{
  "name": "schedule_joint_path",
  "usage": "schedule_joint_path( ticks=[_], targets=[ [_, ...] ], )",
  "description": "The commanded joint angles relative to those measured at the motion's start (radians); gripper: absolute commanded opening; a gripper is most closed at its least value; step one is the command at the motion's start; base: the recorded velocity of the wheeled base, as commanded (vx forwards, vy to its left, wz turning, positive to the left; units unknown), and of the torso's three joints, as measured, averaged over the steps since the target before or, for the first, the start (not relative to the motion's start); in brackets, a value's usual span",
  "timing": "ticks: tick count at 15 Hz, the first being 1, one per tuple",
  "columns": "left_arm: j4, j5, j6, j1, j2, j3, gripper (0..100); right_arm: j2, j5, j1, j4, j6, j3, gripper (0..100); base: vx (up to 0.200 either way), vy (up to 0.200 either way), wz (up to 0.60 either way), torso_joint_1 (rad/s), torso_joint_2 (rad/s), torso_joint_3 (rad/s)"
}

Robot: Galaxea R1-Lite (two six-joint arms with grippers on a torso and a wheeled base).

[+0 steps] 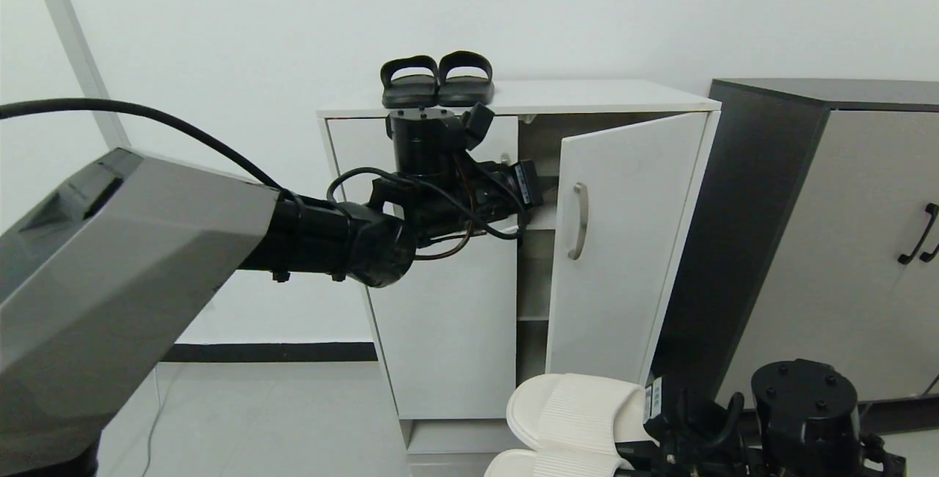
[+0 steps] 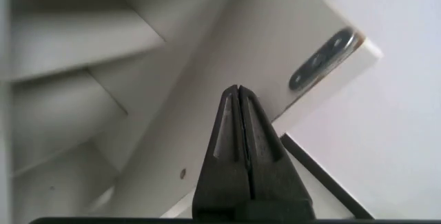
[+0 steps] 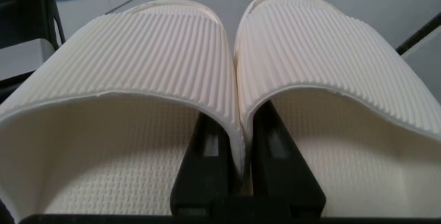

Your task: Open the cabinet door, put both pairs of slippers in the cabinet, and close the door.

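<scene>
The light was bright and even; soft grey shadow lay inside the cabinet [image 1: 447,330], just under its top.

Right pincer [image 3: 241,151] clamps touching inner strap edges of white slipper pair [image 3: 138,58].

white slippers [image 3: 172,52] ribbed foam or rubber; cabinet door [image 1: 623,257] smooth matt.
</scene>
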Motion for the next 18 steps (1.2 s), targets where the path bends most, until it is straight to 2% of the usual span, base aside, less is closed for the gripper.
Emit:
schedule_joint_path(
  ticks=[1,3,6,8,9,12,14,17,18],
  targets=[
    [-0.046,0.000,0.001,-0.036,-0.066,0.091,0,0.003,-0.001,0.002,0.000,0.000,0.000,0,-0.200,0.000,0.00,0.002,0.00,0.002],
    [-0.098,-0.003,0.000,-0.073,-0.091,0.144,0,0.003,-0.001,0.003,0.000,0.000,0.000,0,-0.200,0.000,0.00,0.005,0.00,-0.005],
    [-0.109,-0.011,0.000,-0.109,-0.085,0.147,0,0.003,-0.002,0.003,0.000,0.000,0.001,0,-0.200,0.000,0.00,0.001,0.00,0.002],
    [-0.127,-0.009,0.000,-0.109,-0.080,0.148,0,0.005,-0.002,0.002,0.000,0.000,0.001,0,-0.100,0.000,0.00,-0.004,0.00,0.001],
    [-0.141,-0.004,0.000,-0.098,-0.082,0.153,0,0.009,-0.002,0.000,-0.003,0.001,0.000,0,0.000,0.000,0.00,0.000,0.00,0.000],
    [-0.148,0.000,0.001,-0.017,-0.141,0.203,0,0.025,-0.004,-0.006,-0.005,0.003,-0.006,0,0.000,0.000,0.00,0.000,0.00,0.000],
    [-0.142,0.025,0.038,0.069,-0.272,0.340,0,0.035,-0.013,-0.026,-0.003,0.012,-0.036,0,0.000,0.000,0.00,0.000,0.00,0.000],
    [-0.145,0.132,0.156,0.138,-0.461,0.581,0,0.057,-0.040,-0.040,-0.005,0.030,-0.057,0,0.000,0.000,0.00,0.000,0.00,0.000],
    [-0.145,0.193,0.207,0.161,-0.574,0.716,0,0.060,-0.056,-0.041,-0.005,0.035,-0.065,0,0.000,0.000,0.00,0.000,0.00,0.000]
  ],
)
